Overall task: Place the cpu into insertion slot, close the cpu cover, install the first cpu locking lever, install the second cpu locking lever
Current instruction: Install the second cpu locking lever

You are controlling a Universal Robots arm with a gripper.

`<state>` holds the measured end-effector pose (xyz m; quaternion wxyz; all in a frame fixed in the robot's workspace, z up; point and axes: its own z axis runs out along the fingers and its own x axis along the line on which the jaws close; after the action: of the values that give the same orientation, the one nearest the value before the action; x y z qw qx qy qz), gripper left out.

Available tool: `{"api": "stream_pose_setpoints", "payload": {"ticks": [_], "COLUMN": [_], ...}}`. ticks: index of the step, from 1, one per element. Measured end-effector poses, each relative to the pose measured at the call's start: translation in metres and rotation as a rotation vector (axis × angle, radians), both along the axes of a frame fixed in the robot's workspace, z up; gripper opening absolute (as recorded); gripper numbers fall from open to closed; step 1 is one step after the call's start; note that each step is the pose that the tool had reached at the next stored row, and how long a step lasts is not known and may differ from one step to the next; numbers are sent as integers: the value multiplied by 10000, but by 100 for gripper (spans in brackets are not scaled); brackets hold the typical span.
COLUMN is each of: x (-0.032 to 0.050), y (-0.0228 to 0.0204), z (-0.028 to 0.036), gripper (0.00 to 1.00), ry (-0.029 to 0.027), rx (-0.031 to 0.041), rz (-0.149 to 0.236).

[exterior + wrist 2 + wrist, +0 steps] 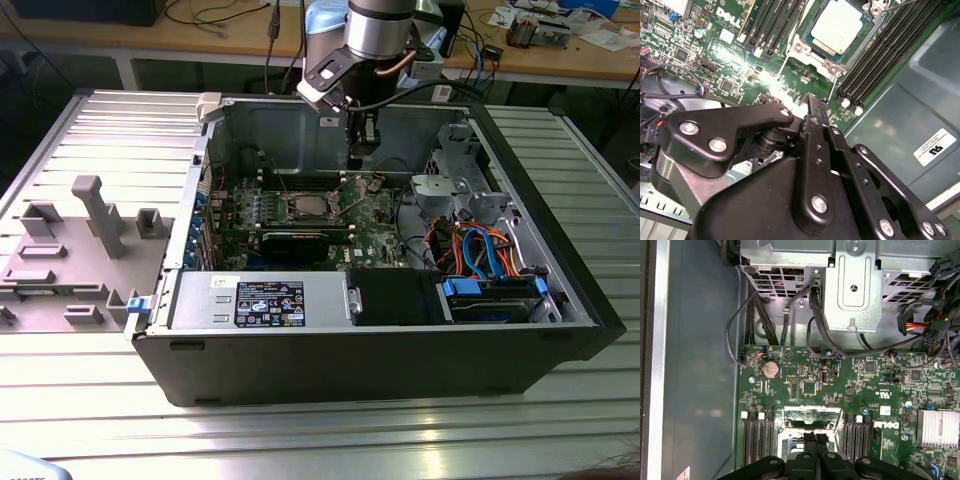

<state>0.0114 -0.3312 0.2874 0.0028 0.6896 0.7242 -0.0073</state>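
ribbed aluminium table point(300, 430) carried an open black computer case point(380, 360); a grey moulded fixture plate point(70, 262) lay at the exterior view's left.

The exterior view looks down into the open computer case point(400, 350) from farther off; both wrist views (close in) face its green circuit board point(740, 60) point(805, 370).

Silver arm point(378, 28); pale-blue joint cap point(322, 20); black linked fingers point(816, 120) with round silver screws point(819, 202)
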Motion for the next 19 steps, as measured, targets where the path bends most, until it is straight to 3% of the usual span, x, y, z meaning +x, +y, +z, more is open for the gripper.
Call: {"api": "stream_pose_setpoints", "payload": {"ticks": [19], "x": [91], "y": [0], "z": [0], "gripper": [11], "ry": [0], "rx": [1], "rz": [0]}}
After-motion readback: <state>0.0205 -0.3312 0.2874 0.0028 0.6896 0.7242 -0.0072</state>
